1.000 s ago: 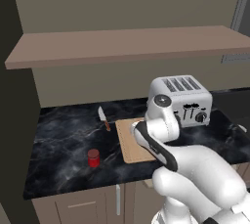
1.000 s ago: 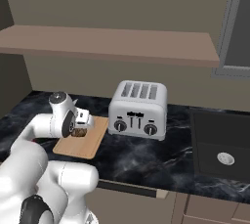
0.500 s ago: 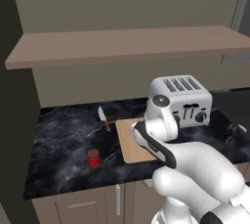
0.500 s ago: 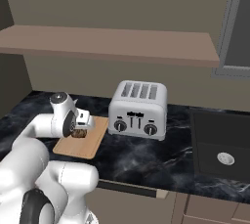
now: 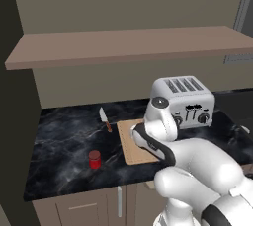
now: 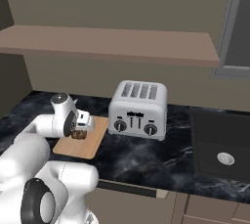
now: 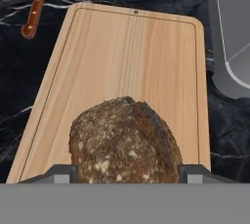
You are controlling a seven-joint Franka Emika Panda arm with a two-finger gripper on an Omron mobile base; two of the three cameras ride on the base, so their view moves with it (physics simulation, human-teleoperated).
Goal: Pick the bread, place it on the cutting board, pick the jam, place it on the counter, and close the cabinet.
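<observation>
Bread, the dark brown lumpy loaf (image 7: 126, 142), sits clamped between the gripper's (image 7: 126, 173) fingers just above the pale wooden cutting board (image 7: 127, 56). Placing is the step in hand, I judge. Next: lower, let go, then close the cabinet; the red jam jar (image 5: 94, 159) is already at the board's nine o'clock on the black marble counter (image 5: 64, 136).

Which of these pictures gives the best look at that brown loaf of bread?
The hand view: the bread fills the foreground, crust clear, over the cutting board. The right base view shows it small beside the tool; in the left base view the arm hides it.

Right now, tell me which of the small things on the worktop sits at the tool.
The bread, dark and lumpy, sits between the tool's fingertips over the cutting board; the jam and the knife lie apart.
</observation>
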